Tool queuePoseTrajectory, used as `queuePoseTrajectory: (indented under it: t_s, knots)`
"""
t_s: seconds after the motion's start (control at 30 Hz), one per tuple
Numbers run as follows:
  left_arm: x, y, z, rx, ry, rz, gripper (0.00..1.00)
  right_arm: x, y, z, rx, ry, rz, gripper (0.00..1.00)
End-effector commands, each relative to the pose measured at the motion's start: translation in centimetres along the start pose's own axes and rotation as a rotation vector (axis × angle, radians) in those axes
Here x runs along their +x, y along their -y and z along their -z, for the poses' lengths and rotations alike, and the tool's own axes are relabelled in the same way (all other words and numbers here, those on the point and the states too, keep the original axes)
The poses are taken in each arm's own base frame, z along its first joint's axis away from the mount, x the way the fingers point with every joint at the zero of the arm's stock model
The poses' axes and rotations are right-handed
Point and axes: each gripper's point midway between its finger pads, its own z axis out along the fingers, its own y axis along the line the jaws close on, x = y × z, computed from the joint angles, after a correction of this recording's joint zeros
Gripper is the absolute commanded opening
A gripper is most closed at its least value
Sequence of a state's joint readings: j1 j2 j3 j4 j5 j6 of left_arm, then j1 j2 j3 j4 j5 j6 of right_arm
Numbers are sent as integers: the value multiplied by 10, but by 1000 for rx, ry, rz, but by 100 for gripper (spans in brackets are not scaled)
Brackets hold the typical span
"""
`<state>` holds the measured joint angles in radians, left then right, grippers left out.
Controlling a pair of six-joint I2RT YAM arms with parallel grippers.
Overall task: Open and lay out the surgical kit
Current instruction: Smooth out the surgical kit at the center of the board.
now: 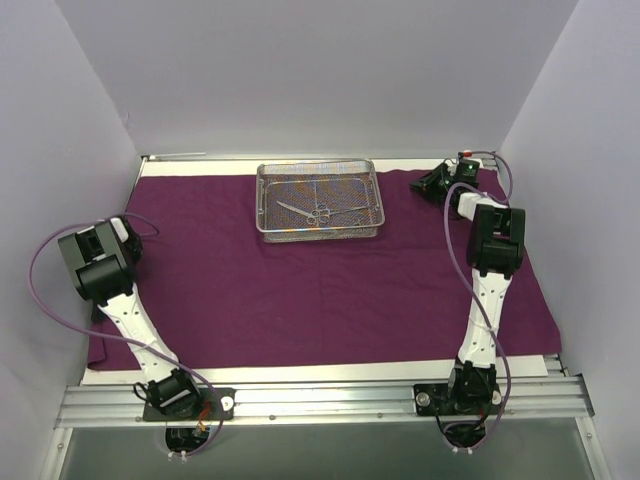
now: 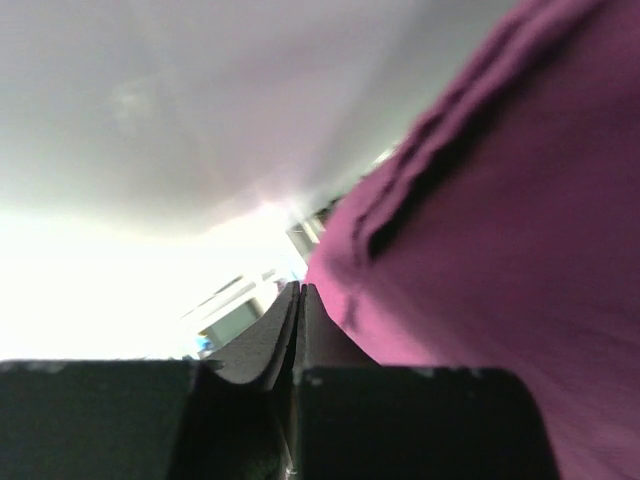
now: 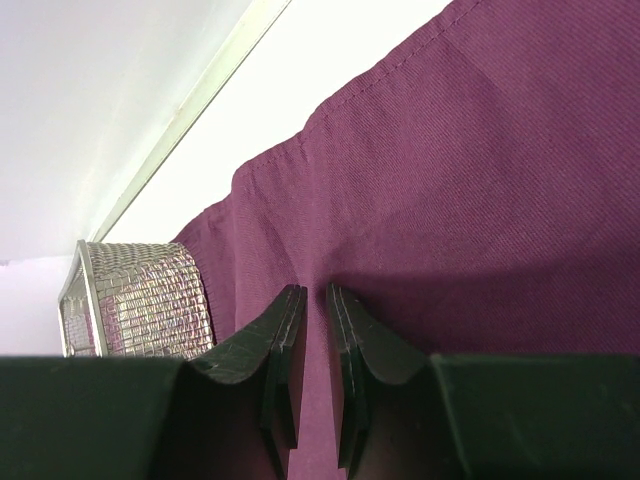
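Only from above am I seeing scissors (image 1: 305, 211) lying inside the mesh tray (image 1: 320, 232), far-centre on the flat purple cloth (image 1: 330, 300). My left gripper (image 2: 300, 290) is sitting fully closed. The right gripper (image 3: 315, 292) is showing a narrow gap, and I cannot tell whether it grips.

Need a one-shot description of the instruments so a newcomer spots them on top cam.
A purple cloth covers most of the table in front of the two arms. Near the middle of its far edge sits a silver wire-mesh tray, and the scissor-like instruments lie flat inside it. They are thin bare metal with ring handles, the only loose items in the tray.
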<state>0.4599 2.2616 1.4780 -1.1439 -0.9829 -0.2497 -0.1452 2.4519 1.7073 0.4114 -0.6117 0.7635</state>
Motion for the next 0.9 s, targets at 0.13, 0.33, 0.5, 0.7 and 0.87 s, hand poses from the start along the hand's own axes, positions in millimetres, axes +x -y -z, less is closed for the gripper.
queuePoseTrajectory:
  t_s: [0.13,0.33,0.5,0.7,0.87]
  knots:
    - [1,-59,0,-157,-23,141,2,11,20,-6,32,-35,-34,17]
    - [-8,-27,27,10,108,115,2,11,19,-6,28,-35,-34,16]
    - [-10,-8,27,75,121,98,2,11,21,-3,32,-36,-34,16]
    - [-3,21,15,112,110,49,2,12,26,1,42,-35,-40,16]
    - [4,31,1,45,94,-8,2,12,31,1,49,-36,-46,16]
